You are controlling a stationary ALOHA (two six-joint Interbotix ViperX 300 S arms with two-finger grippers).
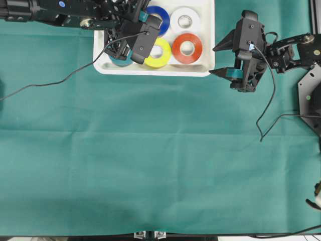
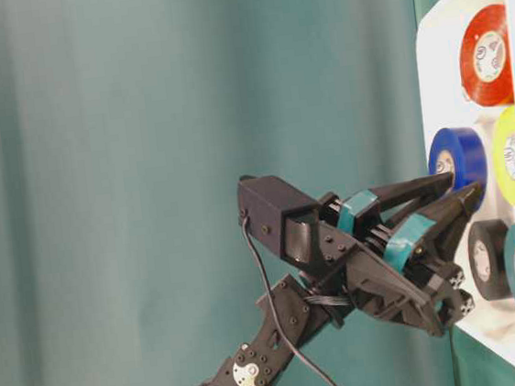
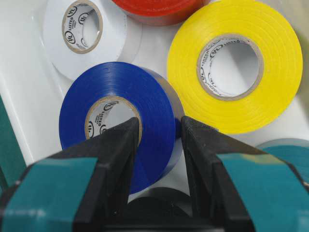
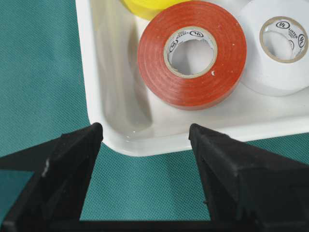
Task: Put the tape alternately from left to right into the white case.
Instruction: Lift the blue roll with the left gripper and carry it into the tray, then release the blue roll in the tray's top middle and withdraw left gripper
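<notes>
Six rolls of tape [image 1: 187,48] are being held in the white case [image 1: 205,60]. Over it, the left gripper [image 3: 157,140] is being kept with jaws together, while the right gripper [image 1: 219,59] is being kept beside it, jaws apart.

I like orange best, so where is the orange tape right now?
In the overhead view the red-orange roll lies in the white case, at its front right corner, beside the yellow roll and just below the white roll.
</notes>
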